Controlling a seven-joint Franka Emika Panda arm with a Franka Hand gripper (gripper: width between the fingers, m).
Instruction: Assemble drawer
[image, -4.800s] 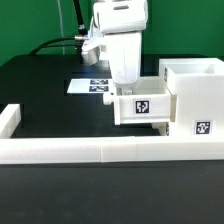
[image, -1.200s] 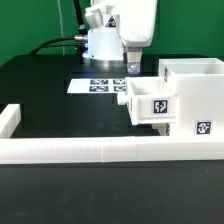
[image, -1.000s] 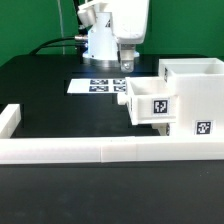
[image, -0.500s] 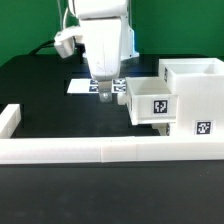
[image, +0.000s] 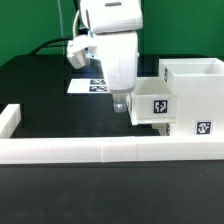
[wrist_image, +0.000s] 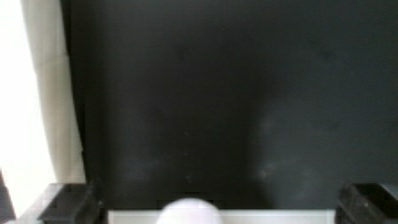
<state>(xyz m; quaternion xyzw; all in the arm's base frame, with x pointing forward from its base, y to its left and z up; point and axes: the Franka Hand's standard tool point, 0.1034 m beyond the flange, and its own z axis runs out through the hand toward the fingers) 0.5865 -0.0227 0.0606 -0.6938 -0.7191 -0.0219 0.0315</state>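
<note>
I had the claw (image: 119, 103) low over the black table (image: 45, 95), hanging at about nine o'clock of the tray (image: 150, 106), just beside its knobbed front. That tray sat partly pushed into the tall case (image: 196, 95), which stood against the long border wall (image: 100, 150) at the near edge. In the wrist view the fingertips (wrist_image: 68, 203) stood spread wide with the tray's knob (wrist_image: 189, 211) between them and nothing gripped. I judged the drawer parts to be light, rigid plastic with smooth, rather slippery faces, so a push on the tray front or a pinch across the knob looked safest. The marker board (image: 92, 86) lay behind the arm, at roughly eleven o'clock of the tray.
</note>
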